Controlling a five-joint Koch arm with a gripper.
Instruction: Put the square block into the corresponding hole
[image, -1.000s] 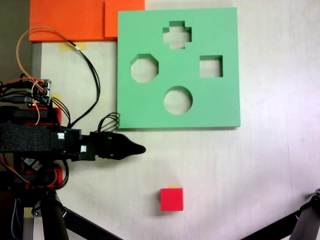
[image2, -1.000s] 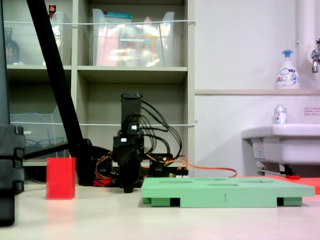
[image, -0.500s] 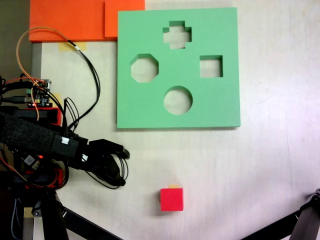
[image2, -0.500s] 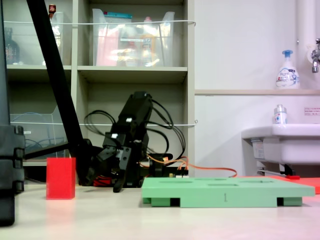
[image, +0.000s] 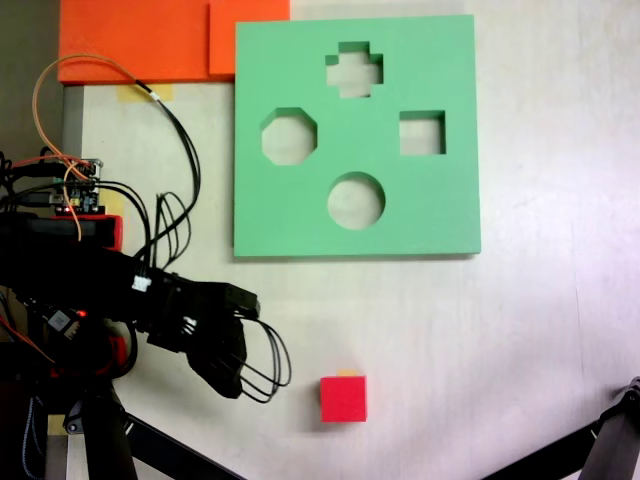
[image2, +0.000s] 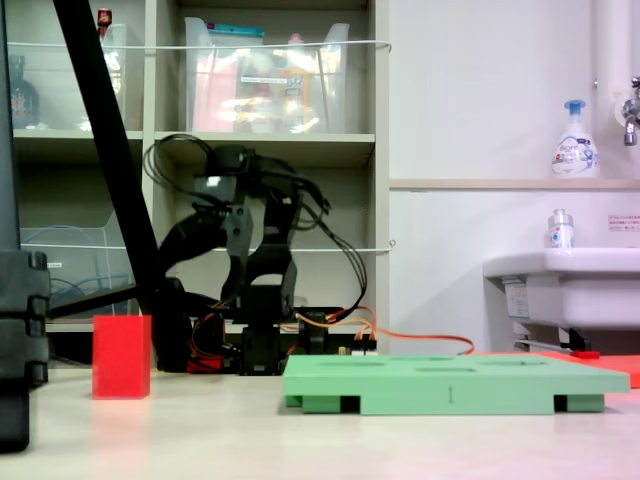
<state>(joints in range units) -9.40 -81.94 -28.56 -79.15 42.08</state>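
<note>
The small bright red foam cube (image: 343, 398) is seen resting on the pale tabletop (image: 540, 330), well apart from the large green foam board (image: 300, 215); in the low side view the cube (image2: 121, 356) stands left of the board (image2: 455, 384). The board's square cutout (image: 422, 133) is seen unfilled, beside the cross-shaped cutout (image: 354, 70), the octagonal cutout (image: 289, 137) and the round cutout (image: 356, 200). The black gripper (image: 232, 375) is raised above the table, left of the cube; its jaws are parted. Flat orange foam slabs (image: 140, 40) lie at the board's upper left corner.
</note>
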